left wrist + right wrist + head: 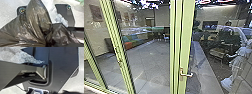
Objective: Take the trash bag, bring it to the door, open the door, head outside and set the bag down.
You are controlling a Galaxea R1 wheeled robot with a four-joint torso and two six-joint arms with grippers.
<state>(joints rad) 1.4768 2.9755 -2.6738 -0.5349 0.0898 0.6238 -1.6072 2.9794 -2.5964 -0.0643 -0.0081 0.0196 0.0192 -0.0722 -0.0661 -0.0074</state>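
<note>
The glass door [183,47] stands in front of me in the head view, with a light green frame and a metal lever handle [186,74] low on it. Whether the door is fully closed I cannot tell. Large in the left wrist view is the black trash bag [33,21], its plastic drawn into tight folds where my left gripper [46,36] is shut on it. No arm reaches the handle in the head view. Crumpled clear plastic hangs beside the bag [61,20], and similar plastic [23,57] shows in the right wrist view.
More green-framed glass panels [119,50] stand to the left. Through the glass are a grey tiled floor [151,62], a colourful sofa [130,41] by the left wall and a seat [219,52] on the right. Pale reflections cross the right-hand glass.
</note>
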